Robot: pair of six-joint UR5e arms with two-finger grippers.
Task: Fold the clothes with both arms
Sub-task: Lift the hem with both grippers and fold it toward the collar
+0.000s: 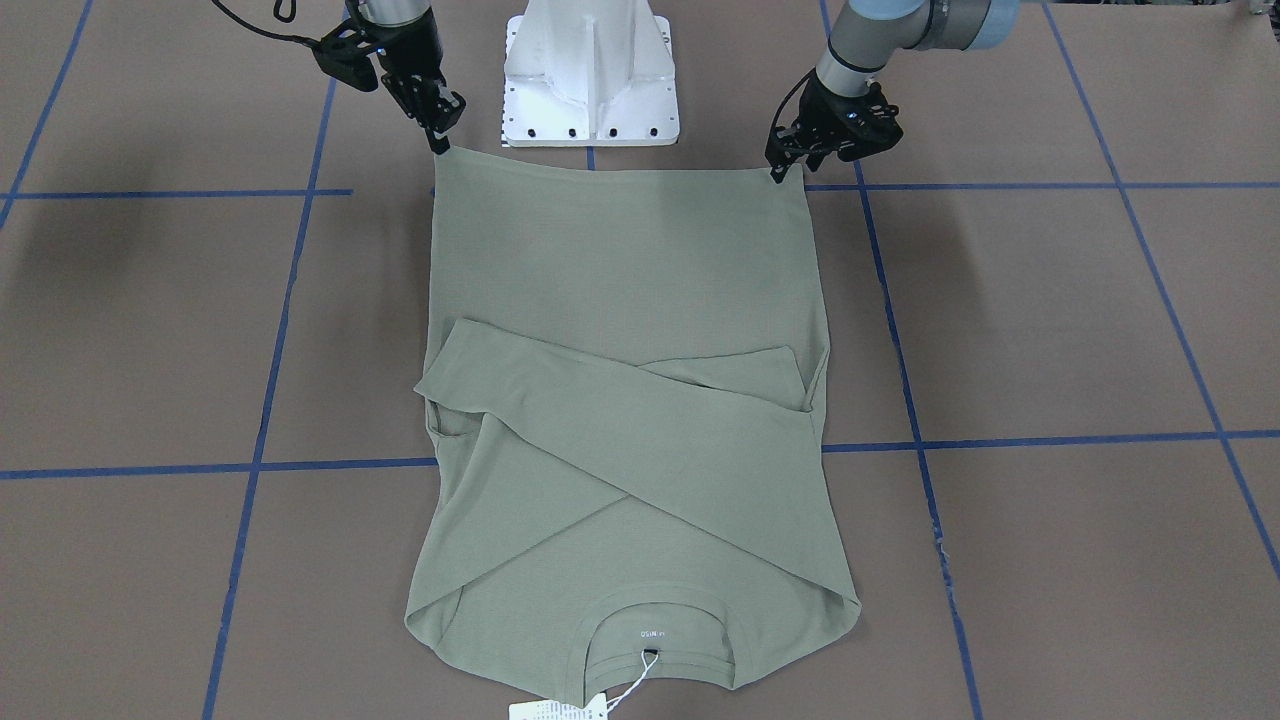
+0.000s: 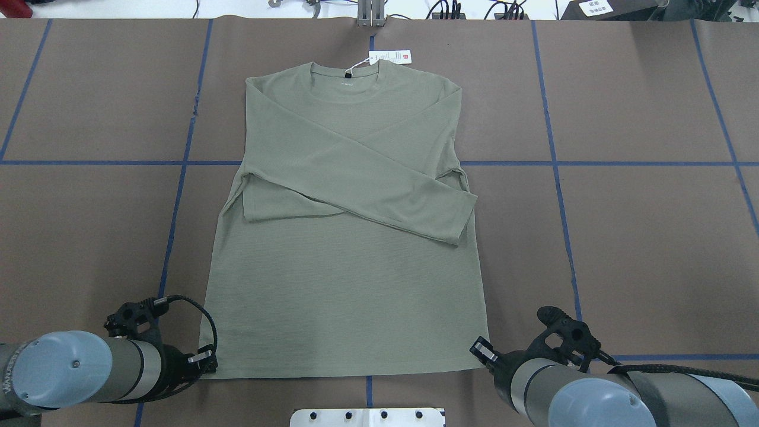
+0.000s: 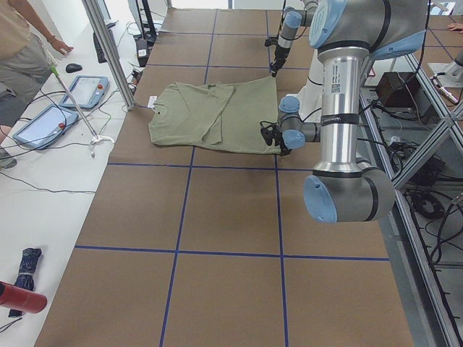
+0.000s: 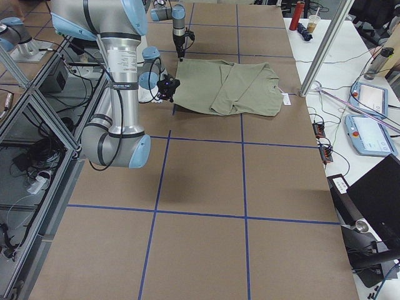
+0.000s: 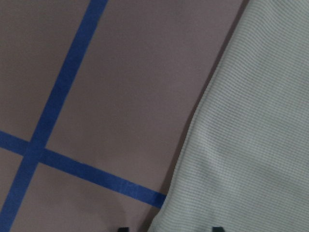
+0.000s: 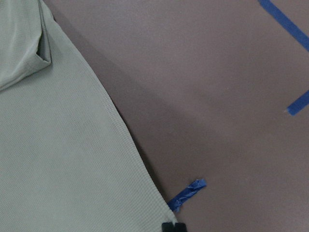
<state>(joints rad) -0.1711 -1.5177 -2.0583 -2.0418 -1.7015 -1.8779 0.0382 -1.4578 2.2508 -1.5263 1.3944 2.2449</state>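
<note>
left gripper (image 1: 788, 168) spread, straddling shirt (image 1: 620, 280) hem corner; right gripper (image 1: 440, 145) pinched onto other hem corner; sleeves folded crosswise

Olive-green long-sleeved shirt (image 1: 620, 260) lies flat at the middle of the bench (image 1: 1050, 320), sleeves crossed over its body, collar and white hang tag (image 2: 389, 57) toward the edge farthest from the robot. Left tool (image 1: 785, 165) and right tool (image 1: 438, 140) sit at its two hem corners.
</note>
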